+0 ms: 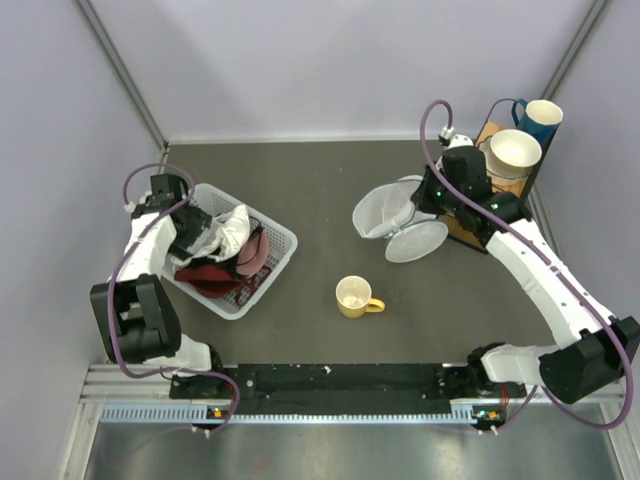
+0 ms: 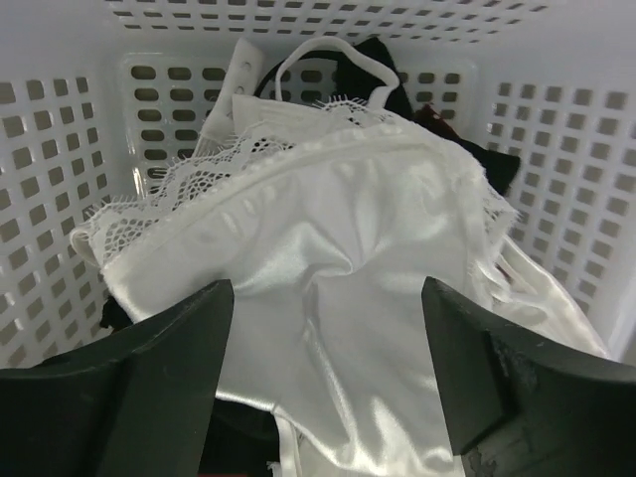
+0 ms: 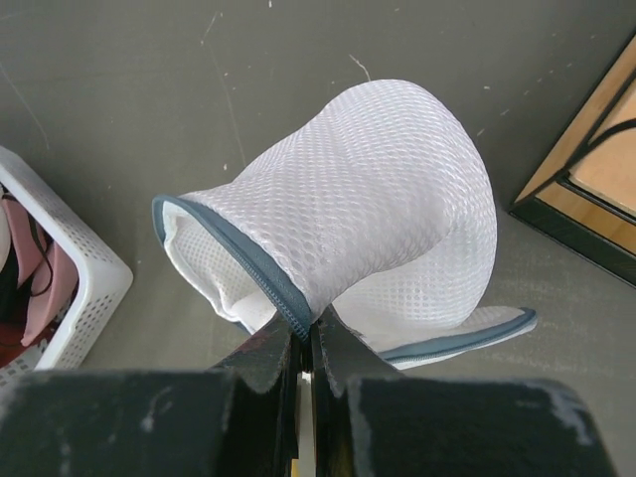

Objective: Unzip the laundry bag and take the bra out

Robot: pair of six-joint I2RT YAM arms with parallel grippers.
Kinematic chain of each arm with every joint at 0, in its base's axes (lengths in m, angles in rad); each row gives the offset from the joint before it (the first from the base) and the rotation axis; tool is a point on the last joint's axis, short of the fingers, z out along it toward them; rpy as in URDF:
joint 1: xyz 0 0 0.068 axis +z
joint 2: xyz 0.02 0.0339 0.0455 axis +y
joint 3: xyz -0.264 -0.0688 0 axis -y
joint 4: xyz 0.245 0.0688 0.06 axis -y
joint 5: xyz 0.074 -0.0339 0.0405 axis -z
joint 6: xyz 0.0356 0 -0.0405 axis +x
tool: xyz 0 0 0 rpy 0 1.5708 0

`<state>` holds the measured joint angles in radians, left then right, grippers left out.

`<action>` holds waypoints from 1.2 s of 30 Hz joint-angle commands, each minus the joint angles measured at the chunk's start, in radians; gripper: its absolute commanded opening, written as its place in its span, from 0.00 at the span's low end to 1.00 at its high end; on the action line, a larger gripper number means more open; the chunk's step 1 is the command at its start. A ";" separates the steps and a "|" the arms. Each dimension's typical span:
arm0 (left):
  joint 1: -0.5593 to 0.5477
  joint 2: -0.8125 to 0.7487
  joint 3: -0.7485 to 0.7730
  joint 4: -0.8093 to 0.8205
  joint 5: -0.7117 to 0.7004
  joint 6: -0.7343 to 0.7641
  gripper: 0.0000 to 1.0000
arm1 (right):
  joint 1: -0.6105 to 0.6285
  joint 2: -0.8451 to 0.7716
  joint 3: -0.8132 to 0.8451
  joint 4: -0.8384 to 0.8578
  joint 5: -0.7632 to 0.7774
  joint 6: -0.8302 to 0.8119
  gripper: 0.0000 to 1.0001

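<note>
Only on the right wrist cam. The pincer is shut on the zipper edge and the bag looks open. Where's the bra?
Observer: The bra, white satin with lace trim, lies in the white basket on top of darker clothes.
Operator: Does the left arm have it?
Observer: No. The left pincer is open, with its fingers either side of the satin. I can't tell whether they touch it.
Operator: Anything on the table between the two arms?
Observer: A yellow mug stands upright between the basket and the laundry bag, nearer the arm bases. It touches neither.
</note>
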<state>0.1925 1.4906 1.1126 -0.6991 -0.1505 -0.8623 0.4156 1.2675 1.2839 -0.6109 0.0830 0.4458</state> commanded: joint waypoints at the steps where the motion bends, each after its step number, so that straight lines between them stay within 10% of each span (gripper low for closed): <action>1: 0.005 -0.120 0.076 -0.004 0.008 0.032 0.84 | -0.003 -0.054 0.028 -0.013 0.050 -0.027 0.00; 13: 0.002 -0.332 0.204 0.049 0.123 0.245 0.88 | -0.003 -0.138 -0.057 -0.101 0.120 -0.061 0.00; 17: -0.027 -0.332 0.231 0.049 0.204 0.290 0.89 | -0.003 -0.132 -0.075 -0.124 0.031 -0.081 0.87; 20: -0.065 -0.334 0.250 0.041 0.218 0.336 0.89 | -0.003 -0.140 -0.052 -0.135 0.021 -0.079 0.99; 36: -0.185 -0.473 0.136 0.056 0.514 0.489 0.90 | -0.003 -0.152 0.091 -0.270 0.107 -0.128 0.99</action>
<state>0.0284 1.0626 1.2842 -0.6735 0.2661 -0.4294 0.4156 1.1358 1.3277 -0.8394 0.1684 0.3321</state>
